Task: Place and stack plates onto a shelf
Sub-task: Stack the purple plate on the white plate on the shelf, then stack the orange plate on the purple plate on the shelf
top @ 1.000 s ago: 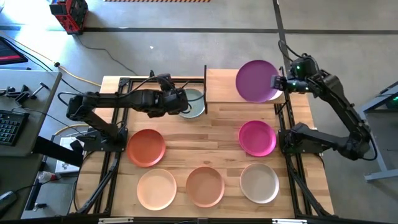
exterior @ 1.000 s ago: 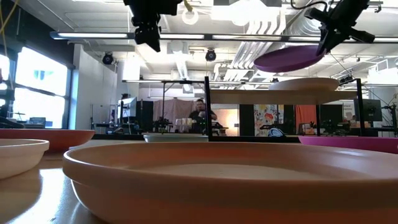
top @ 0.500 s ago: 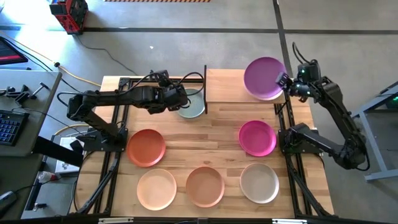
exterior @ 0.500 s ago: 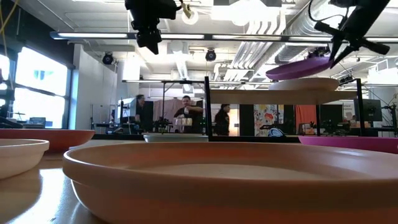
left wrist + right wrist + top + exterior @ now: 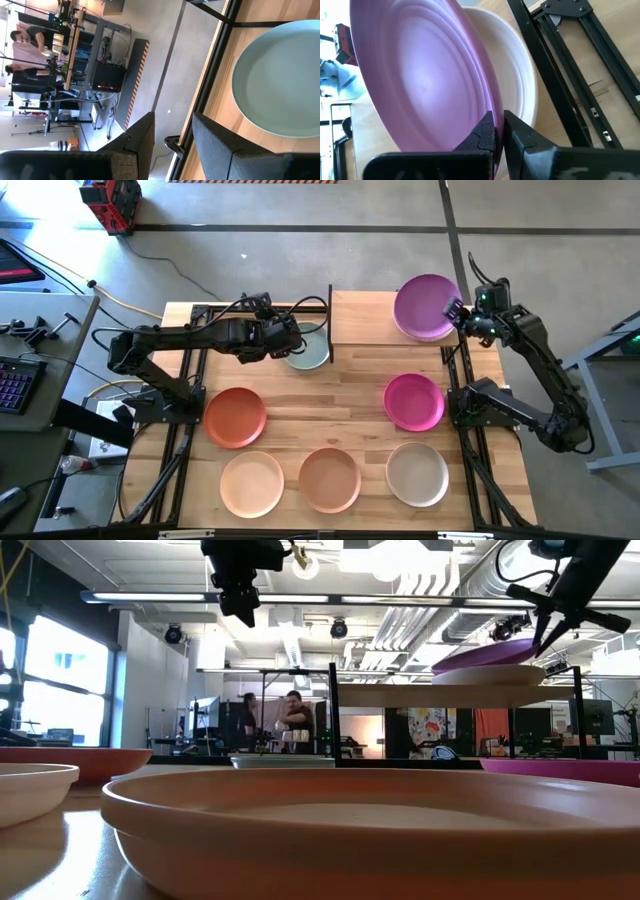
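Observation:
A purple plate (image 5: 425, 305) hangs tilted over a cream plate (image 5: 522, 85) that lies flat on the right end of the shelf (image 5: 362, 316). My right gripper (image 5: 456, 311) is shut on the purple plate. In the low view the purple plate (image 5: 490, 653) slopes, its low edge close to the cream plate (image 5: 487, 675). My left gripper (image 5: 291, 340) hovers open above the table's far left. A pale blue-green plate (image 5: 280, 85) lies flat on the tabletop just past it, beside the shelf's left end. My right gripper pinches the purple plate's rim (image 5: 487, 107) between its two fingers, on the side toward the table's right edge. The fingers slant down from the right. That side is raised; the opposite edge (image 5: 440, 668) dips to the cream plate, and I cannot tell whether it touches.
On the tabletop lie a magenta plate (image 5: 414, 401), a rust orange plate (image 5: 236, 417) and, along the near edge, a cream plate (image 5: 252, 483), a peach plate (image 5: 330, 478) and a beige-grey plate (image 5: 417, 473). A black post (image 5: 330, 320) stands at the shelf's left end.
My right gripper has gone down and toward the table's right edge with the purple plate and has rolled its wrist. The plate has sunk from well above the shelf to just over the cream plate, still tilted.

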